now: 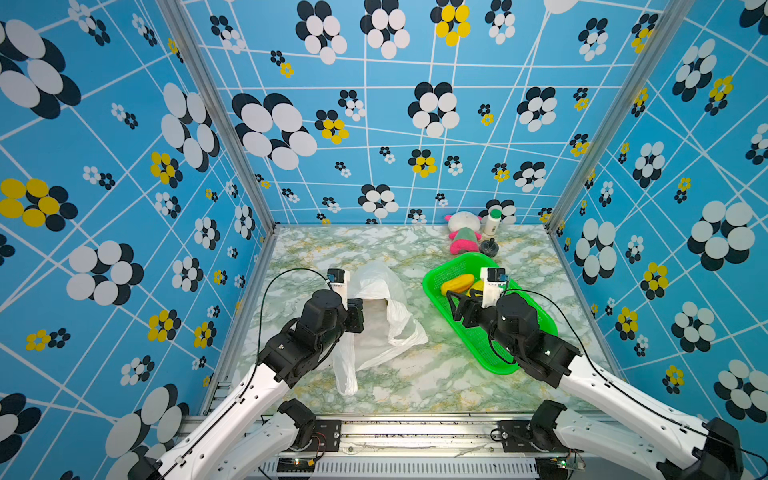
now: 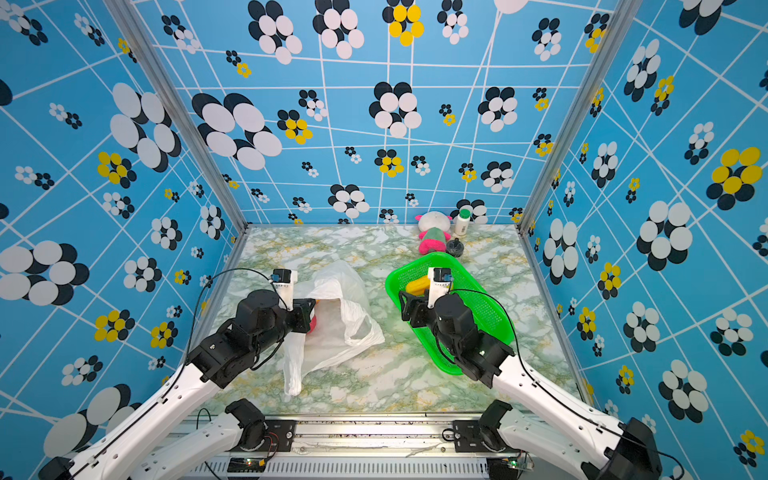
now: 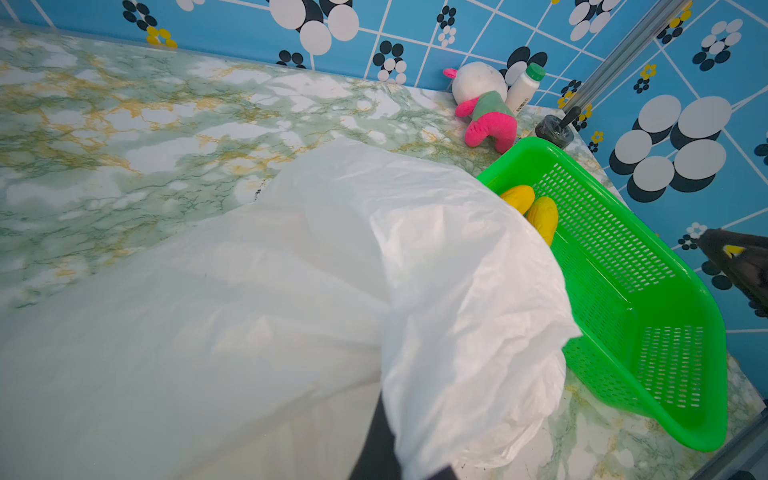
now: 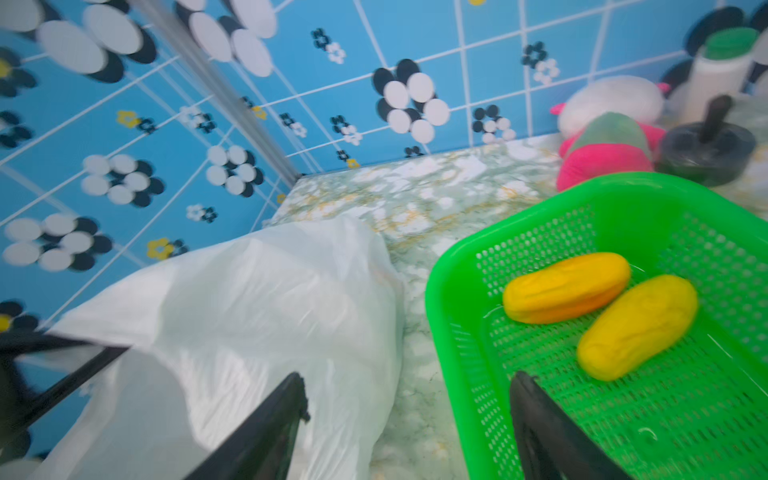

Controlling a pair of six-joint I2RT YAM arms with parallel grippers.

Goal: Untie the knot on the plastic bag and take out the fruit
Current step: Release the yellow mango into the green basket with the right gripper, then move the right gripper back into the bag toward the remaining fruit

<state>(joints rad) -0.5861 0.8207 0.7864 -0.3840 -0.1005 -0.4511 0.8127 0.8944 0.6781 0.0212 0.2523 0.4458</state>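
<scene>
Two yellow fruit (image 4: 565,286) lie in the green basket (image 3: 615,299); a red one (image 2: 315,325) shows inside the plastic bag (image 1: 374,278), left of the right claw (image 4: 407,376), whose jaws stand apart, empty. The left claw (image 1: 356,318), clamped on the bag's rim, holds its mouth toward the right arm.

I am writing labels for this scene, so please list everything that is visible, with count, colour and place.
plastic bag: 1, translucent white, left of the table's middle, mouth open
yellow fruit: 2, yellow-orange, side by side inside the basket
red piece: 1, red-pink, just showing at the bag's mouth
green basket: 1, bright green, right side of the table
plush toy: 1, white, pink and green, at the back wall
bottle: 1, white with green cap, beside the plush toy
black round object: 1, black, between toy and basket
table: 1, green-white marble pattern
left gripper: 1, black, shut on the bag's edge
right gripper: 1, black, open, empty, over the basket's bag-side edge
</scene>
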